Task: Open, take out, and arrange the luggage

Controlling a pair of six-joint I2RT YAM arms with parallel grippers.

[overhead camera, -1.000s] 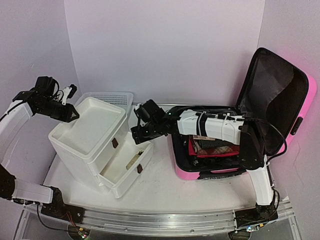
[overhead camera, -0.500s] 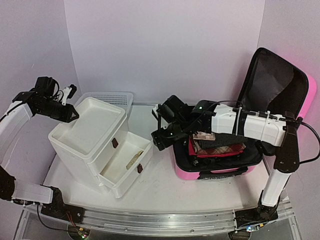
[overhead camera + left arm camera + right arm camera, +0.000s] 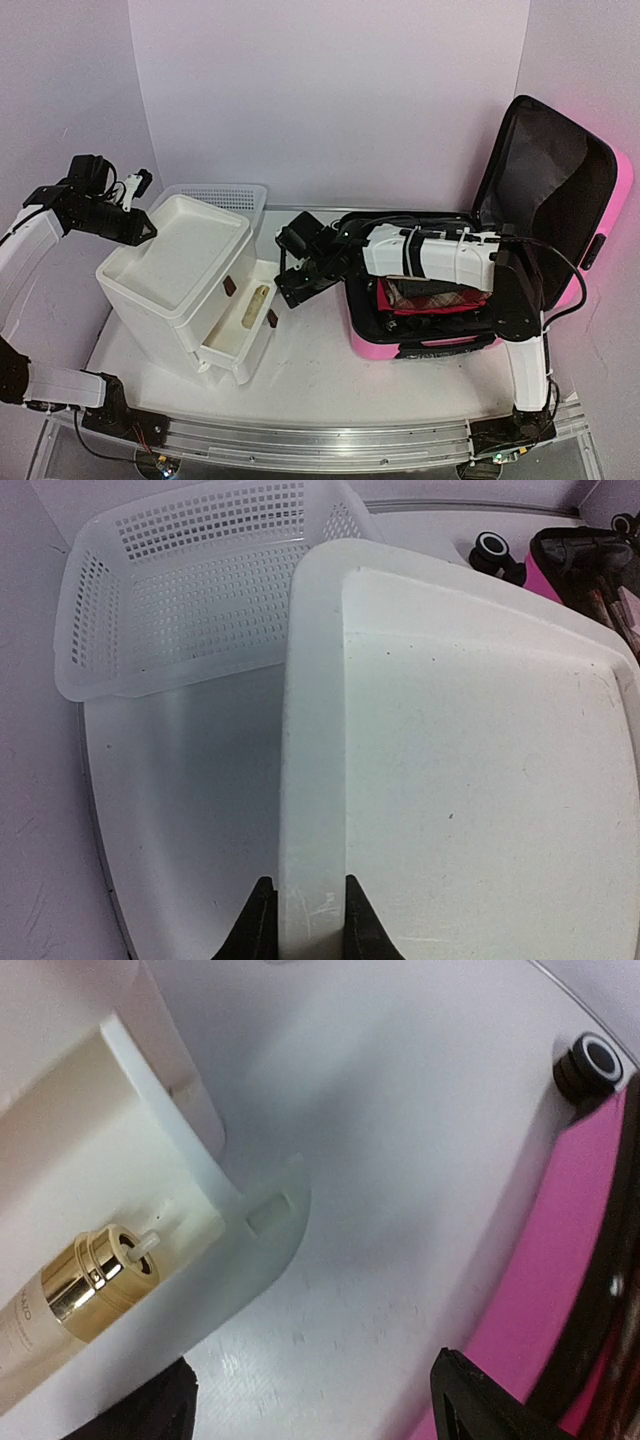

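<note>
The luggage (image 3: 420, 348) lies open at the right edge of the surface (image 3: 320, 372), with its lid (image 3: 545, 185) upright. Its glossy shell looks stiff, slippery and likely too bulky for you to lift. The folded clothes (image 3: 435, 295) inside should be soft and light, so pinch the edge of a top fold. Your right tool (image 3: 315, 1405) gapes wide and empty beside the drawer (image 3: 240, 325), where a bottle (image 3: 85, 1285) lies. Your left tool (image 3: 306, 920) is pinched on the rim of the unit (image 3: 175, 265).
</note>
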